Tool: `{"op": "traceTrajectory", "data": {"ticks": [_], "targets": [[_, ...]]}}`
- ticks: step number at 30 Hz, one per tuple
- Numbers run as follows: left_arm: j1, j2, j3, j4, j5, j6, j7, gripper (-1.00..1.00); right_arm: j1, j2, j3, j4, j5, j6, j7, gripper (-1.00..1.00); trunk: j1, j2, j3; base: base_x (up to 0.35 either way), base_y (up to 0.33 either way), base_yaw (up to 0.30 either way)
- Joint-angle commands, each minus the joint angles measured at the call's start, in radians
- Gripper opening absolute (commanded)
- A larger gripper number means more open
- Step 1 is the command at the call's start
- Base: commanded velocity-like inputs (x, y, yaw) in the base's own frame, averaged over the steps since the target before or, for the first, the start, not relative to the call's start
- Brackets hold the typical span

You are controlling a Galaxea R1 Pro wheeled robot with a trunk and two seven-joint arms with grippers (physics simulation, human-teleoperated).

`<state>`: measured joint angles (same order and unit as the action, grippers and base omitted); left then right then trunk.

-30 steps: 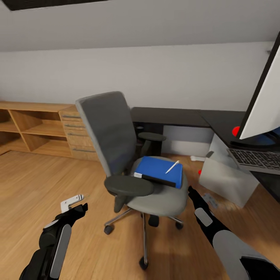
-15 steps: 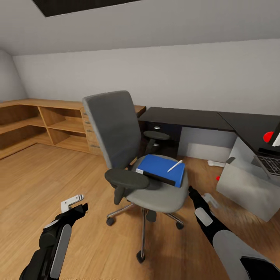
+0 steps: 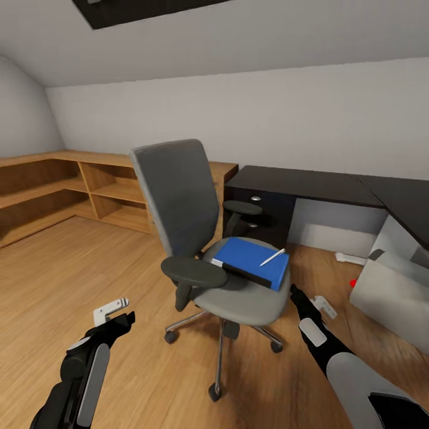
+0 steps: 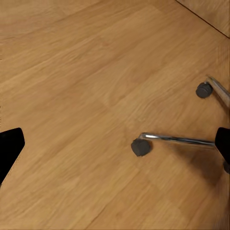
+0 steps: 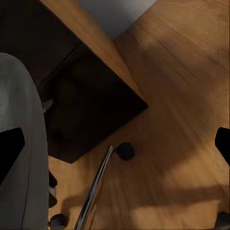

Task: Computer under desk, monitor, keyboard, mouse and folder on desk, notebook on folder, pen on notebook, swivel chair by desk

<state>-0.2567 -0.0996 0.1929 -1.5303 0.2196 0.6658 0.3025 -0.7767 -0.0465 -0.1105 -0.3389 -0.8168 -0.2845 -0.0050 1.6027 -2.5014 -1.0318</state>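
The swivel chair (image 3: 202,238) stands at the centre of the head view on the wooden floor (image 3: 71,280), its tall grey back turned toward the left and its chrome legs spread below. On its seat lies the folder (image 3: 247,257), bright blue, with a dark flat notebook (image 3: 245,274) along its near edge, though how the 2 are stacked cannot be told; the pen (image 3: 271,257) rests slantwise on top of the folder. Behind the chair, across the upper right of the frame, runs the desk (image 3: 310,182), its black top bare where it shows. At the right edge, low down, the computer (image 3: 390,292) sits on the floor. A light-wood shelf unit (image 3: 71,190) fills the left. The left gripper (image 3: 113,314) hangs at lower left with its 2 fingers spread wide and nothing between them; the right gripper (image 3: 295,296), just beside the seat's right edge, is likewise parted and empty in its wrist view.
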Motion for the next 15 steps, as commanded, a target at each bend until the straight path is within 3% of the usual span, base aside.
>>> {"op": "traceTrajectory", "data": {"ticks": [1,4,15], "targets": [[-0.001,-0.001,0.0,-0.001,0.011,0.004,0.007,1.0,0.001,0.003,0.017,0.001,-0.016,0.001,0.002,1.0,0.0,0.0,0.0,0.309,0.0,0.188],[-0.001,-0.001,0.0,-0.001,0.012,0.004,0.007,1.0,0.001,0.002,0.017,0.001,-0.016,0.001,0.002,1.0,0.0,0.0,0.003,0.159,0.0,0.192],[-0.001,-0.001,0.0,0.001,0.012,0.004,0.008,1.0,0.001,0.002,0.017,0.001,-0.015,-0.013,0.002,1.0,0.0,0.0,0.011,0.006,0.0,0.238]]}}
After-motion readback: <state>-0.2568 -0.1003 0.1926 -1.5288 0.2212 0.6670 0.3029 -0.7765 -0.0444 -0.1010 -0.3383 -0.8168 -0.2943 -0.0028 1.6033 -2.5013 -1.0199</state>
